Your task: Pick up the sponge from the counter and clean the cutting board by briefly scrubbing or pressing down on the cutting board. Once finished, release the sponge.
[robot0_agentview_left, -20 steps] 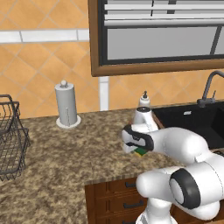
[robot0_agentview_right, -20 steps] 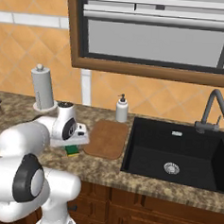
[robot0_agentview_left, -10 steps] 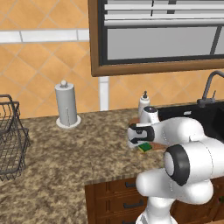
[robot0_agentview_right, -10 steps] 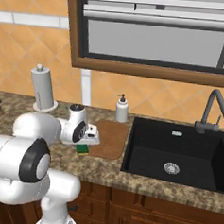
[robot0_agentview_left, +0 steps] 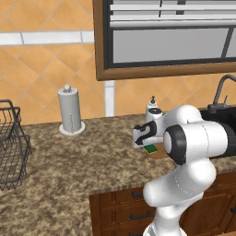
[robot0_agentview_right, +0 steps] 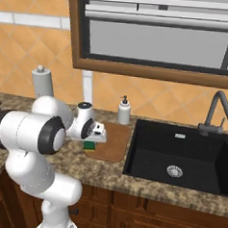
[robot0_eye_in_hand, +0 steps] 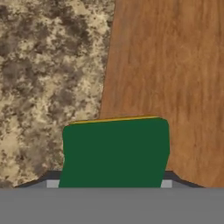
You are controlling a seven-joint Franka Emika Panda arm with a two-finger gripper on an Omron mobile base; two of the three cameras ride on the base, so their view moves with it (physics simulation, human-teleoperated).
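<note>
The soap bottle (robot0_agentview_right: pixel 124 112) stands at the back of the cutting board (robot0_agentview_right: pixel 115 142), so that side is tight. The rest of the board is bare wood. The black sink (robot0_agentview_right: pixel 185 157) drops away just beside it. The surface (robot0_agentview_left: pixel 69 156) is open between the paper towel roll (robot0_agentview_left: pixel 70 110) and wire basket (robot0_agentview_left: pixel 11 143).

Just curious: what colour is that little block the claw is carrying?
The sponge is dark green on top with a thin yellow layer beneath, clearest in the hand view.
</note>
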